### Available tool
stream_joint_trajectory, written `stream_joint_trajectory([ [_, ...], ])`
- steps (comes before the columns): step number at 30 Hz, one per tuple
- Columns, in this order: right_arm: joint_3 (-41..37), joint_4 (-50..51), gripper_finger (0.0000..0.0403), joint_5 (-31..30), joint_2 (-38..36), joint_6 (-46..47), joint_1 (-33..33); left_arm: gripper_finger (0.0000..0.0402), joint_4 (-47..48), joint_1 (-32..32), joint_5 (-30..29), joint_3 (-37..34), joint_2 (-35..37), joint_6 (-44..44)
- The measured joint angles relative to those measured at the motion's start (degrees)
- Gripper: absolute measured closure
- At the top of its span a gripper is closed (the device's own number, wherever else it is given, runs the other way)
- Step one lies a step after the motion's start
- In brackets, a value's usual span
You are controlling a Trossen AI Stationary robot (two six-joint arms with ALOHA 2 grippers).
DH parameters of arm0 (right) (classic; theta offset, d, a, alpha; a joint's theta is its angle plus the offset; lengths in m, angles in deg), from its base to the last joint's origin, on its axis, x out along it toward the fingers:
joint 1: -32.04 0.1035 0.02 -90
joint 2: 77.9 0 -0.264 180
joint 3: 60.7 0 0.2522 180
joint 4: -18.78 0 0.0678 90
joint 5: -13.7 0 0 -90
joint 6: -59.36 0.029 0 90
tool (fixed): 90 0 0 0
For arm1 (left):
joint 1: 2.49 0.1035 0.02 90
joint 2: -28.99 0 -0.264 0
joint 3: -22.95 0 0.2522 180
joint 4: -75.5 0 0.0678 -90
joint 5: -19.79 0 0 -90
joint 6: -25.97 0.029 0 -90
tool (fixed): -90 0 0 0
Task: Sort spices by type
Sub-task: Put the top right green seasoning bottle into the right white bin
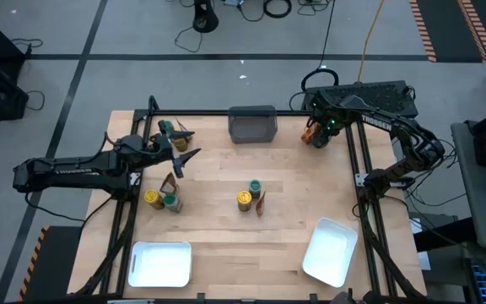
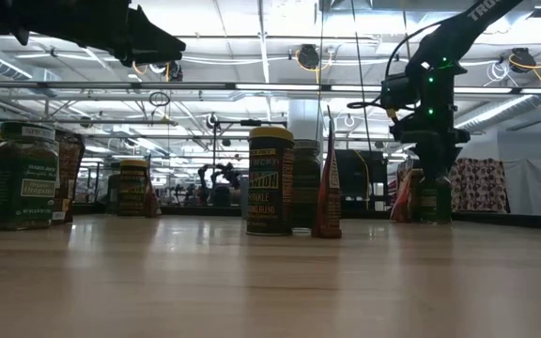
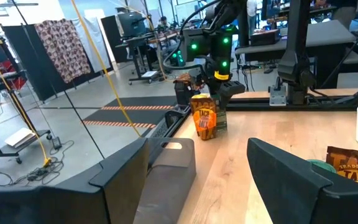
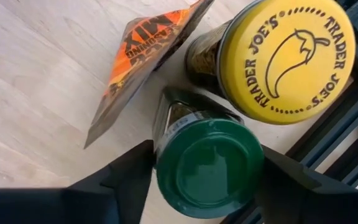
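My right gripper (image 1: 318, 135) is at the table's far right, pointing down, shut on a green-lidded jar (image 4: 207, 168). Beside that jar stand a yellow-lidded jar (image 4: 288, 59) and an orange packet (image 4: 145, 62). My left gripper (image 1: 186, 156) hovers open above the far left of the table, touching nothing. More jars and packets stand in groups: far left (image 1: 172, 133), near left (image 1: 164, 199) and centre (image 1: 251, 196). My right gripper holds the green-lidded jar at its lid and upper wall (image 4: 166, 134), pinched between the two fingers (image 4: 126, 177), one on each side. The fingers come from above, pointing down. The jar stands upright with its base on the table (image 2: 432, 218).
A dark grey bin (image 1: 252, 124) sits at the far edge, centre. Two white trays lie at the near edge, one left (image 1: 160, 263) and one right (image 1: 330, 251). Bare wood lies between the groups and the trays.
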Motion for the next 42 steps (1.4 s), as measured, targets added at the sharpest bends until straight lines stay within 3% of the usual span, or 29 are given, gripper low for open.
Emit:
stream_joint_trajectory([
  [5,0.2,1.4,0.0218,0.3,-0.1,-0.4,0.0,0.0125,0.0,0.0,0.0,0.0,0.0,0.1],
  [15,6.4,11.3,0.0218,0.5,0.1,0.9,0.3,0.0125,0.0,0.0,0.0,0.0,0.0,0.1],
  [21,11.2,20.3,0.0219,8.5,0.1,4.3,2.8,0.0125,0.0,0.0,0.0,0.0,0.0,0.1],
  [29,12.7,23.2,0.022,12.4,-3.6,10.2,14.1,0.0125,0.0,0.0,0.0,0.0,0.0,0.1],
  [42,12.7,22.7,0.0216,17.0,-8.4,34.3,39.8,0.0125,-1.0,0.0,0.0,0.0,0.0,-0.2],
])
